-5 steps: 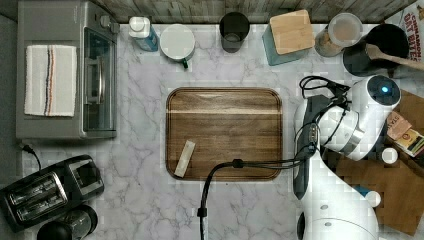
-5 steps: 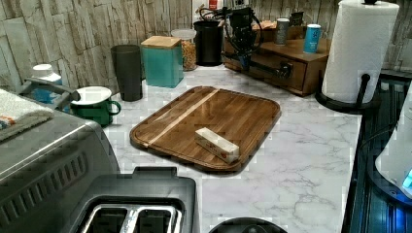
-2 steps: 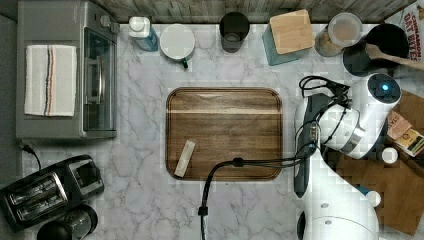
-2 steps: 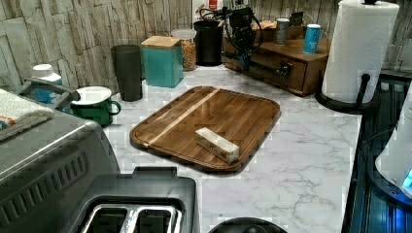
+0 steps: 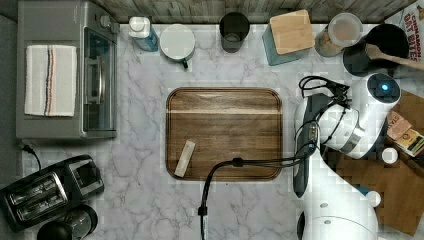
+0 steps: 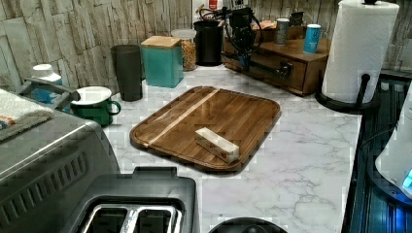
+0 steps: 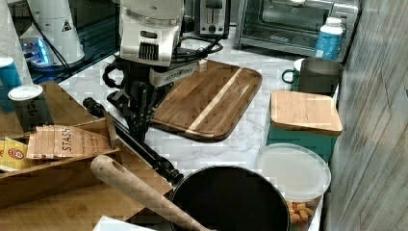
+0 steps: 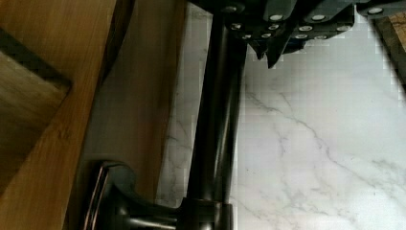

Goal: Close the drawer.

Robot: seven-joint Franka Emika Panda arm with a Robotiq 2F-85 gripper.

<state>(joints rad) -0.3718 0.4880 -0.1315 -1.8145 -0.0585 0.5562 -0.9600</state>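
Right view, containers: a clear jar [image 7: 293,180] with a pale lid holds small orange and yellow pieces; a black pot [image 7: 231,199] holds a wooden spoon [image 7: 139,190], its round handle leaning out over the rim; a teal canister [image 7: 303,115] is shut under a flat wooden lid.
Tray: the dark wooden tray [image 6: 184,121] with rounded corners and one light stripe carries a pale oblong block [image 6: 217,144] near one corner.
Mug: a green mug [image 6: 94,104] with a white lid stands beside a dark tumbler [image 6: 128,72].
The drawer [image 6: 294,73]: mid-brown wood, square-cornered, thin-walled. It sits in a low wooden box at the edge of the marble counter [image 5: 140,165], on the top view's right. In the right view it stands shut, with paper tea packets [image 7: 67,139] lying in an open tray on top of the box.
Handle: a long, dark, smooth metal bar [image 8: 215,124] runs along the drawer front on flared posts.
My hand [image 7: 137,125]: black, right at that bar, over the white veined marble. Whether it is open or closed I cannot tell.
On the box: two small cans, one blue [image 6: 312,38].
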